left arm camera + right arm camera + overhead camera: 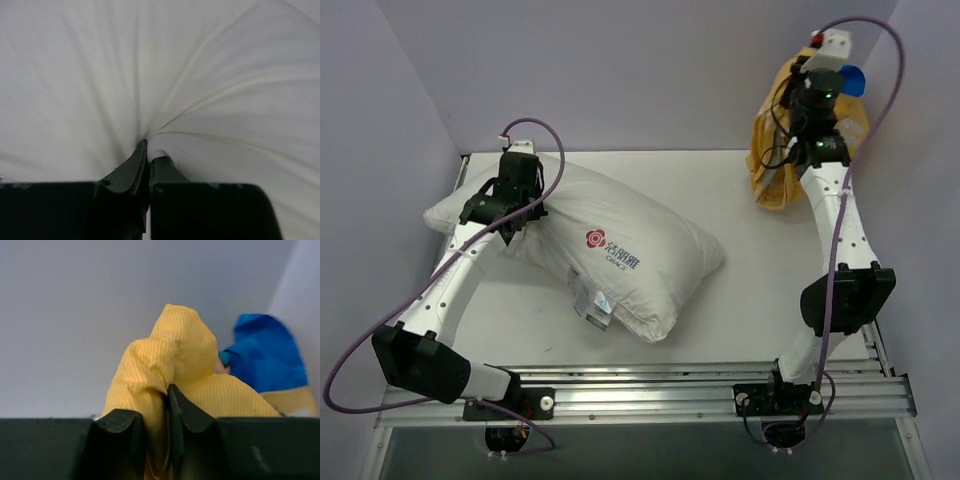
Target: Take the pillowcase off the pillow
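Observation:
The white pillow [620, 255] lies bare on the table, its red flower logo and dark lettering facing up and a small tag at its near edge. My left gripper [525, 205] is shut on a pinch of the pillow's white fabric [165, 85] near its far left corner. My right gripper [817, 100] is raised at the far right and shut on the pillowcase [780, 165], which hangs in an orange-yellow bunch with a blue patch at the top. In the right wrist view, the yellow cloth [170, 360] is squeezed between the jaws, with blue cloth to the right.
Lavender walls close the table at the back and both sides. The aluminium rail [650, 390] runs along the near edge with both arm bases on it. The table surface [760, 270] shows between the pillow and the right arm.

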`<state>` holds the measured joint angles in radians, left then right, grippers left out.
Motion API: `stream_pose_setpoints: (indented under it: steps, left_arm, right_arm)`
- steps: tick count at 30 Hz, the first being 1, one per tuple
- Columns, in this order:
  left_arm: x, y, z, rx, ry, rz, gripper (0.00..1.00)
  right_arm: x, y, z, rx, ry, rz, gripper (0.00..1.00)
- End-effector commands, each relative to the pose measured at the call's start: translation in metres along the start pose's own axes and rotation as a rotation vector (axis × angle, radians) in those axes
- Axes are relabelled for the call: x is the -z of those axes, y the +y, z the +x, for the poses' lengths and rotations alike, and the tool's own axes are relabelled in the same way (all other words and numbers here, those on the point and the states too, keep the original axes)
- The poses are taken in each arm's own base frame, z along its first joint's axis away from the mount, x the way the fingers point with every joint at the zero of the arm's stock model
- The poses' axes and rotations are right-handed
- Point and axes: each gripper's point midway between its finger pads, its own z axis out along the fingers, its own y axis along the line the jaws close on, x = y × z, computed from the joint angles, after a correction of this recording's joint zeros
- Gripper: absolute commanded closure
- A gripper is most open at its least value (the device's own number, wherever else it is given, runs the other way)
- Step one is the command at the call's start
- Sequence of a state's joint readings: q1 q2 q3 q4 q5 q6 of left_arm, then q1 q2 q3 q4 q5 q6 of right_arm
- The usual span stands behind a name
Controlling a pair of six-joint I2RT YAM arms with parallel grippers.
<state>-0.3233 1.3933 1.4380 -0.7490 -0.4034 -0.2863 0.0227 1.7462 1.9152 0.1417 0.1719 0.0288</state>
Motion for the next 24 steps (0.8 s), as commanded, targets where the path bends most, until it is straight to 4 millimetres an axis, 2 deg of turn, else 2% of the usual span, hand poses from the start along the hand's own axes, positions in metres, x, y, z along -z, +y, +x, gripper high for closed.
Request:
stream_pose_setpoints:
  steps: [1, 2, 3, 4, 5, 6, 7, 8, 9, 10, 11, 12, 14, 15, 16, 17, 18, 19, 21, 22, 24]
  left_arm:
    - [0.010, -0.019, -0.063, 0.170, -0.227, 0.102, 0.98]
    - [0.009, -0.022, -0.060, 0.171, -0.228, 0.125, 0.98]
    - [0.009, -0.021, -0.055, 0.170, -0.220, 0.125, 0.98]
    - [0.002, -0.019, -0.037, 0.159, -0.184, 0.109, 0.98]
    - [0.000, -0.015, -0.028, 0.153, -0.165, 0.093, 0.98]
    - [0.005, -0.008, -0.024, 0.151, -0.170, 0.075, 0.98]
    - [0.005, -0.004, -0.016, 0.147, -0.160, 0.064, 0.98]
    - [0.001, 0.002, 0.003, 0.129, -0.125, 0.043, 0.98]
    - [0.009, 0.007, 0.006, 0.129, -0.136, 0.044, 0.98]
    - [0.013, 0.010, 0.011, 0.125, -0.134, 0.042, 0.98]
    - [0.011, 0.015, 0.028, 0.108, -0.103, 0.027, 0.98]
    - [0.020, 0.022, 0.030, 0.109, -0.118, 0.019, 0.98]
    - [0.024, 0.032, 0.050, 0.093, -0.084, -0.010, 0.98]
    - [0.032, 0.038, 0.051, 0.098, -0.098, -0.015, 0.98]
    - [0.036, 0.044, 0.057, 0.093, -0.089, -0.027, 0.97]
    - [0.038, 0.046, 0.061, 0.093, -0.087, -0.031, 0.97]
    - [0.044, 0.049, 0.064, 0.098, -0.095, -0.029, 0.92]
    - [0.047, 0.050, 0.067, 0.097, -0.084, -0.021, 0.88]
    - [0.057, 0.050, 0.063, 0.115, -0.103, 0.003, 0.79]
    - [0.062, 0.048, 0.063, 0.122, -0.103, 0.021, 0.69]
    - [0.076, 0.047, 0.049, 0.144, -0.144, 0.050, 0.54]
  right_arm:
    - [0.013, 0.052, 0.068, 0.146, 0.145, -0.160, 0.81]
    - [0.019, 0.054, 0.118, 0.158, 0.262, -0.178, 0.79]
    - [0.030, 0.062, 0.148, 0.153, 0.339, -0.202, 0.78]
    - [0.043, 0.067, 0.180, 0.126, 0.424, -0.220, 0.75]
    - [0.066, 0.068, 0.228, 0.114, 0.538, -0.225, 0.74]
    - [0.085, 0.083, 0.250, 0.108, 0.592, -0.251, 0.74]
    - [0.100, 0.086, 0.269, 0.100, 0.639, -0.242, 0.73]
    - [0.116, 0.094, 0.280, 0.061, 0.677, -0.241, 0.72]
    - [0.141, 0.093, 0.308, 0.075, 0.768, -0.237, 0.71]
    - [0.159, 0.106, 0.317, 0.075, 0.804, -0.257, 0.66]
    - [0.173, 0.112, 0.318, 0.038, 0.832, -0.264, 0.61]
    - [0.192, 0.111, 0.332, 0.040, 0.888, -0.276, 0.57]
    - [0.213, 0.118, 0.321, -0.003, 0.894, -0.313, 0.51]
    - [0.218, 0.115, 0.318, -0.005, 0.896, -0.313, 0.48]
    - [0.223, 0.111, 0.313, -0.009, 0.894, -0.311, 0.40]
    - [0.225, 0.110, 0.293, -0.022, 0.855, -0.320, 0.37]
    - [0.229, 0.105, 0.285, -0.007, 0.855, -0.319, 0.34]
    - [0.225, 0.105, 0.259, -0.018, 0.801, -0.327, 0.26]
    - [0.226, 0.098, 0.237, 0.001, 0.774, -0.311, 0.18]
    - [0.223, 0.097, 0.208, -0.019, 0.710, -0.312, 0.12]
    - [0.223, 0.088, 0.182, -0.019, 0.660, -0.285, 0.07]
